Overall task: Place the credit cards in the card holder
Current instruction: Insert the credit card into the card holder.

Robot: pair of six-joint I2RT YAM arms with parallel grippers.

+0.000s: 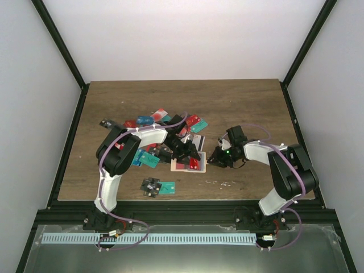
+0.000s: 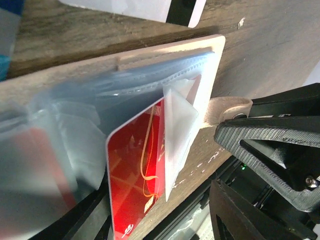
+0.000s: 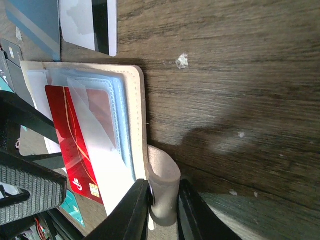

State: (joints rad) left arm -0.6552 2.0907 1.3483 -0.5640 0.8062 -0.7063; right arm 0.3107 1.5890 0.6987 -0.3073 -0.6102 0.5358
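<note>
Card holder (image 3: 140,110) lies open between both grippers, red card (image 3: 75,145) half inside its clear sleeve. R gripper (image 3: 164,200) is clamped on snap tab (image 3: 165,175). L gripper (image 1: 186,154) jaws apart astride card's outer end, gripping nothing. Push card in square w/ tab pinned, else sleeve prob. buckles.

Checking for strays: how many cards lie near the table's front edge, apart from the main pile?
At least 3: overlapping dark cards and a teal card, side by side, nearer the left side. More may be hidden under the left arm.
</note>
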